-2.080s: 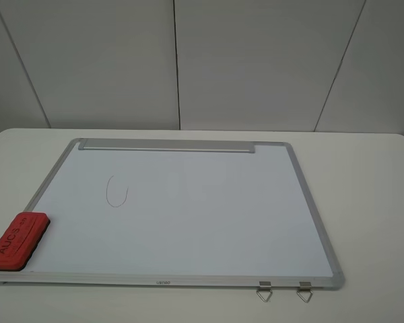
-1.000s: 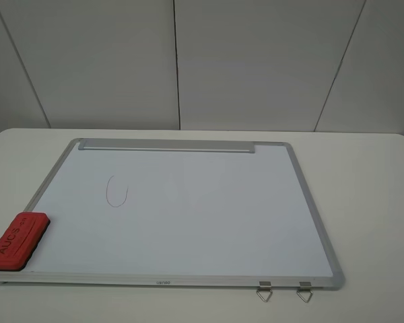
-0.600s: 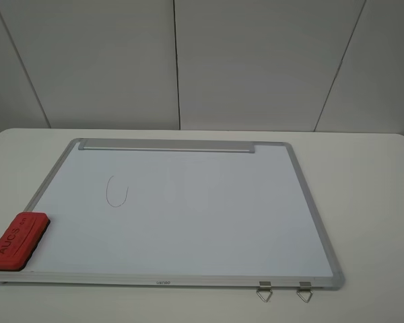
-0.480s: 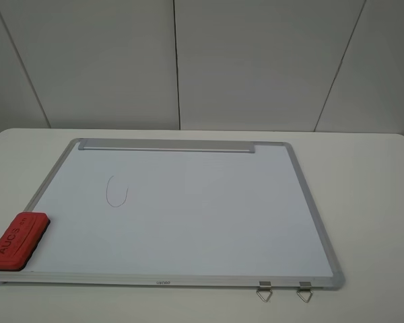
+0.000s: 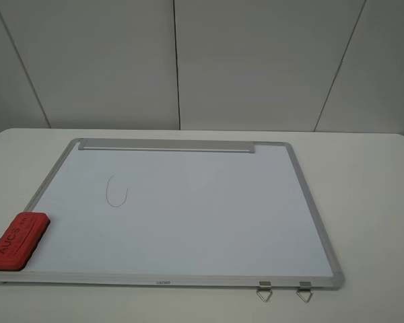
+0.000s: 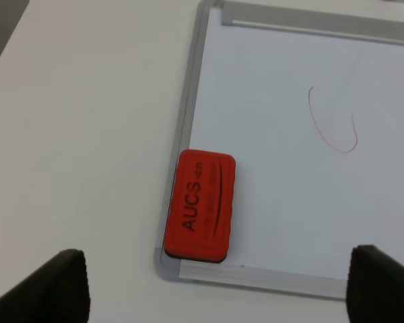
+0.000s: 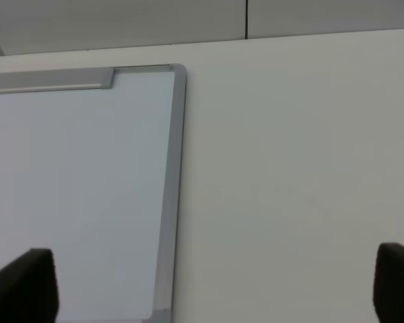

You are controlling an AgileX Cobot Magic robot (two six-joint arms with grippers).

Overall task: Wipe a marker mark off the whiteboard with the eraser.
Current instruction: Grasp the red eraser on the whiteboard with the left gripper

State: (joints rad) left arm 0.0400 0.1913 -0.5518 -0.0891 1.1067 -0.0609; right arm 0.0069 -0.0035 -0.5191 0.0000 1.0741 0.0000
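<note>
The whiteboard (image 5: 209, 222) lies flat on the white table, its silver frame all around. The red eraser (image 5: 17, 241) rests on the board's near left corner, overlapping the frame, with "AUCS" facing up. The marker mark (image 5: 116, 191), a thin open loop, is on the left part of the board, farther back than the eraser. In the left wrist view the eraser (image 6: 200, 205) and the mark (image 6: 332, 121) lie ahead of my left gripper (image 6: 219, 293), which is open and empty. My right gripper (image 7: 209, 293) is open over the board's right edge (image 7: 172, 202). Neither gripper shows in the exterior view.
A metal tray strip (image 5: 167, 145) runs along the board's far edge. Two small clips (image 5: 264, 292) (image 5: 304, 292) hang off the near edge at the right. Bare white table (image 5: 370, 202) surrounds the board, and a grey panelled wall stands behind.
</note>
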